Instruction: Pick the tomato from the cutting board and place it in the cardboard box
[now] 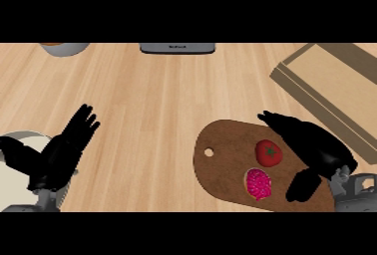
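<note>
The round red tomato with its green stalk (270, 152) is sitting on the brown rounded wooden cutting board (225, 172), in the board's right half. Just below it on the same board a pink-fleshed halved fruit (259, 183) is lying cut face up. The two look close together, though whether they are touching is hard to tell.

The black right hand (320, 149) is hanging over the board's right edge. Its fingers (283, 123) are stretching out fairly straight toward the upper left and its thumb (303, 185) is pointing down, apart from them. So that hand is spread, clasping nothing. The tomato is lying just beside it on the left, in the gap between fingers and thumb. I cannot tell whether the hand is touching it.

Over at the lower left, the black left hand (63, 149) is resting with straight fingers pointing up. It is holding nothing and is partly covering a pale round dish (16, 184).

The flat tan cardboard box (331, 79) is lying open at the upper right of the light wooden bench (147, 89), near the board's upper right and apart from it. Along the far edge a grey appliance (177, 48) and a grey bowl (65, 49) are peeking in.
</note>
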